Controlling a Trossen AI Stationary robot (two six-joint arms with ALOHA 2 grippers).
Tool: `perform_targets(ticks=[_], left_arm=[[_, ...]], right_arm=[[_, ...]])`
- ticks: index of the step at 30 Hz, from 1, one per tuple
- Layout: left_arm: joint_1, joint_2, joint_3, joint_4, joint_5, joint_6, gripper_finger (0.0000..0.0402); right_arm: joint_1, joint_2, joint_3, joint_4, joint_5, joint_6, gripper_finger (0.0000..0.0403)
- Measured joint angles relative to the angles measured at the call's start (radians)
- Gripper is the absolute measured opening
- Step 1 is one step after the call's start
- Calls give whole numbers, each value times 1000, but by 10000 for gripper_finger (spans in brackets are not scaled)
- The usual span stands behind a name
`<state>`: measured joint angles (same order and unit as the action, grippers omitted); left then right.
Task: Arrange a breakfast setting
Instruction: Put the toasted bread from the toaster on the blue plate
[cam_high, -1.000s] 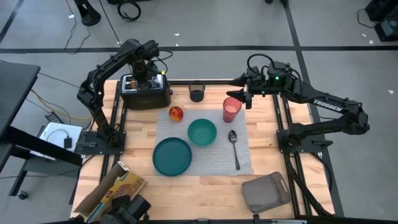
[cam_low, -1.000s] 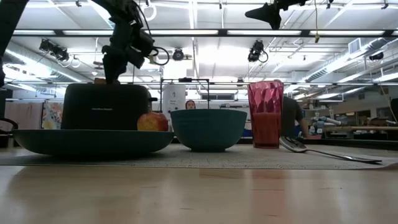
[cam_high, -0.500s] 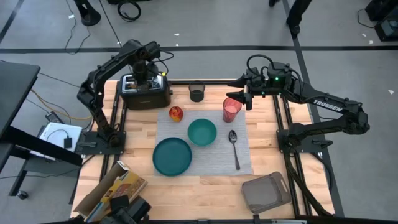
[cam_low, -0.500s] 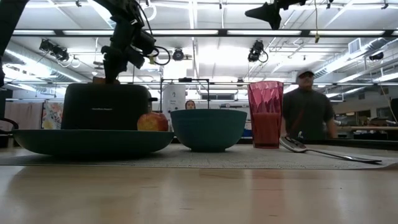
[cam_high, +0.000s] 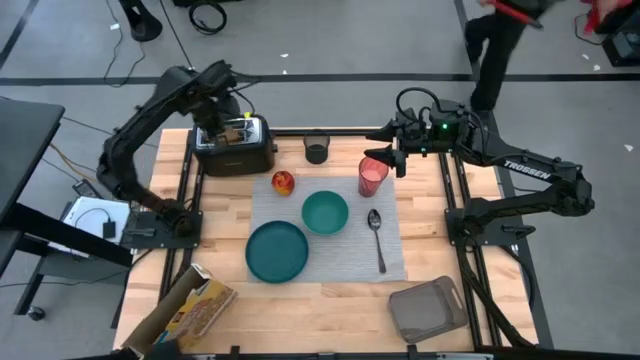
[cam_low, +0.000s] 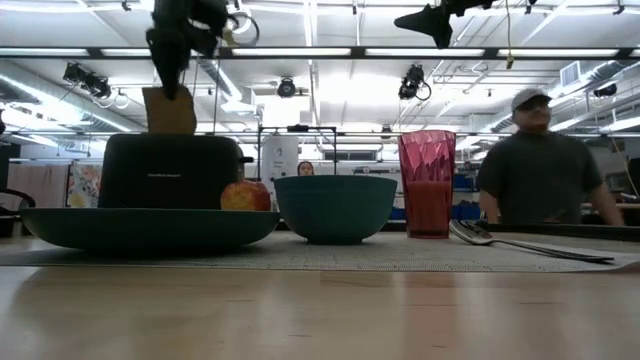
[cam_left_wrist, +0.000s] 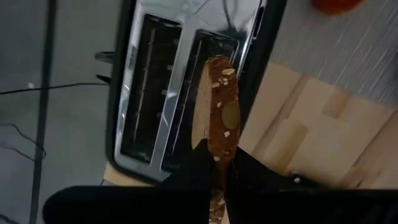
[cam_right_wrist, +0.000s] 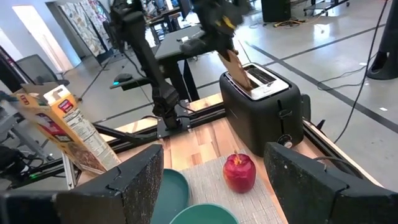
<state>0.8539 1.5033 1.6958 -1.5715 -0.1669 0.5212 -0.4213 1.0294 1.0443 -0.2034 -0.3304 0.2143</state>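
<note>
Grey tray: we see it at the table's near right corner, off the setting, with a cereal box leaning at the near left corner.
Placemat: it lies mid-table and carries the setting; the plate sits at its near left, the bowl just behind it, the spoon along its right side.
Apple: it rests at the mat's far left corner, near the toaster.
Cup: it stands at the mat's far right corner, upright.
Right gripper: it hangs just beside the cup, fingers spread, holding nothing; we judge this arm is waiting.
Toaster: it stands at the table's far left edge, behind the mat.
Toast slice: it stands on edge with its lower end still in the toaster's slot, pinched at its upper end.
Left gripper: its fingers are clamped on the slice; we judge the edge-on hold suits a straight lift out of the slot, with the plate the likely target.
Low view: it shows the slice's lower edge meeting the toaster top, which the high view hides; a person stands in the room behind.
Left wrist view: it shows the seeded crust between the fingers and the slots beneath.
Right wrist view: it shows the slice tilted over the toaster from the side.
</note>
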Motion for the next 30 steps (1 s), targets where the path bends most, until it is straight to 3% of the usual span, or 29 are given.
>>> perform_targets(ticks=[6, 10, 13, 17, 20, 26, 28, 30], left_arm=[[-22, -158, 0, 1, 5, -39, 28], [-27, -257, 1, 2, 76, -43, 28], [-27, -321, 1, 12, 231, -70, 28], [-27, -370, 1, 50, 588, -128, 28], [-44, -376, -23, 50, 727, -176, 29], [-112, -393, -268, 94, 870, -202, 19], [-153, -412, -382, 184, 938, -233, 17], [-207, -416, -488, 298, 944, -283, 16]], right_arm=[[0, 0, 0, -8, 25, 6, 282], [3, 0, 0, -9, 63, 40, 282], [23, 0, 0, -9, 115, 75, 282], [97, 9, 0, 1, 238, 107, 282], [185, 39, -1, 47, 343, 169, 282], [428, 135, -1, 238, 580, 289, 282], [507, 173, 0, 292, 673, 314, 282], [570, 215, 0, 314, 751, 361, 282]])
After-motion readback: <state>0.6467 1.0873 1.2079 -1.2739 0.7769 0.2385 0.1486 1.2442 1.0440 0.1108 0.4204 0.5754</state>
